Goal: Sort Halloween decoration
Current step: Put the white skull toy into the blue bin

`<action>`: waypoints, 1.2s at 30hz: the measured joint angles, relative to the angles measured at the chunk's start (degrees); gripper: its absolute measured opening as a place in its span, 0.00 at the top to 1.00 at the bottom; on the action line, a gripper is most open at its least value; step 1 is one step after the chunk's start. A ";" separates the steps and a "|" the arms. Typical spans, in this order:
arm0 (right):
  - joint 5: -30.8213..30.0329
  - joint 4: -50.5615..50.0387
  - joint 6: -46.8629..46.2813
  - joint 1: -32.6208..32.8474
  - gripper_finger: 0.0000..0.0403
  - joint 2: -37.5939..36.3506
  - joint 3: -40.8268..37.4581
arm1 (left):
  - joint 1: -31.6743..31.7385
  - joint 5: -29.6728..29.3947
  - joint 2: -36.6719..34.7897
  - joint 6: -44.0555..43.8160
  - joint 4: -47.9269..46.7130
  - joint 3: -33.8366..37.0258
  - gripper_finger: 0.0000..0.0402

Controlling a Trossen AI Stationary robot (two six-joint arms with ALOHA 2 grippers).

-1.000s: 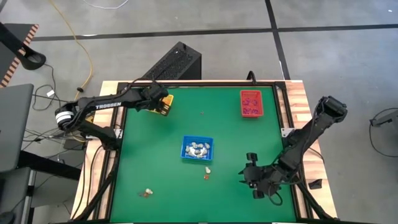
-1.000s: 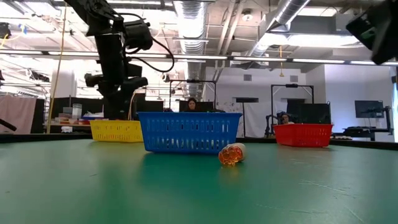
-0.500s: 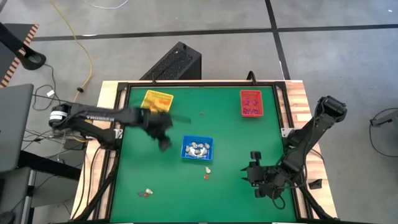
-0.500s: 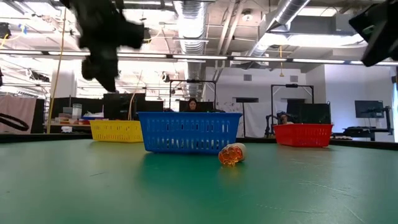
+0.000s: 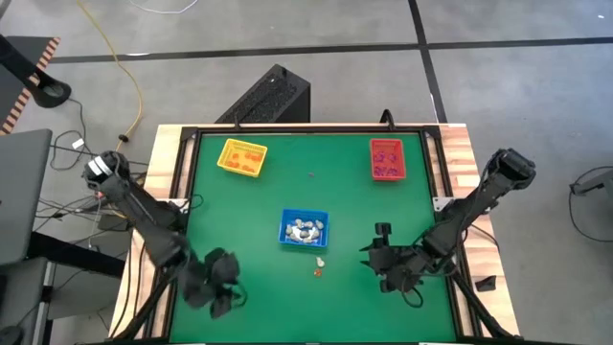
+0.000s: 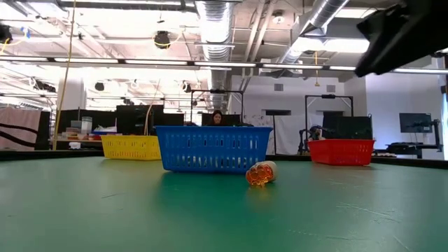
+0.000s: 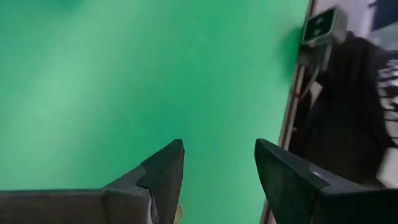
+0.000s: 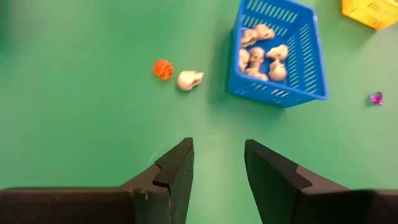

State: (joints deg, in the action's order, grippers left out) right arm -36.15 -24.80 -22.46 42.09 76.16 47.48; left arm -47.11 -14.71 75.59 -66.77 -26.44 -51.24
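Since the earlier frames we are noting that the left arm has swung away from the yellow tray [image 5: 241, 157] at the far left of the green table [image 5: 354, 206] down to the near left corner, while the right arm has edged slightly toward the centre. In the high view we are seeing the left gripper [image 5: 222, 287] hovering over the near left area, blurred, so its fingers cannot be read there; the right gripper [image 5: 383, 259] is sitting near the right side, well apart from the red tray [image 5: 387, 159]. The blue tray [image 5: 305, 229] is standing mid-table holding whitish Halloween decoration pieces [image 5: 306, 230], and two loose trinkets [image 5: 320, 265] are lying just in front of it. In the low view we are observing an orange trinket [image 6: 260, 173] resting on the table just before the blue tray, with the yellow and red trays behind to either side. In the left wrist view we are finding the left gripper's fingers [image 7: 163, 171] standing apart over bare green surface, holding nothing. In the right wrist view we are recording the right gripper's fingers [image 8: 176, 171] apart and empty, with an orange ball [image 8: 163, 68] and a whitish skull [image 8: 189, 79] lying side by side near the blue tray, and a small purple piece [image 8: 376, 98] farther off.
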 joint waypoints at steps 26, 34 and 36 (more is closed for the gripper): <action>4.26 2.83 0.51 -11.71 0.57 0.00 0.00 | -6.23 0.38 14.38 4.89 -5.85 0.02 0.53; 6.91 3.02 0.53 -11.20 0.57 0.00 0.00 | -6.52 0.96 17.46 6.75 -4.18 0.02 0.53; 6.89 3.01 0.55 -10.97 0.57 0.00 0.00 | -6.48 0.45 17.55 6.77 -3.97 0.02 0.53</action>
State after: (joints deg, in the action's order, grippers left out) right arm -29.26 -21.80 -21.91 31.12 76.16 47.48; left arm -53.58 -14.26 93.14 -60.00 -30.41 -51.22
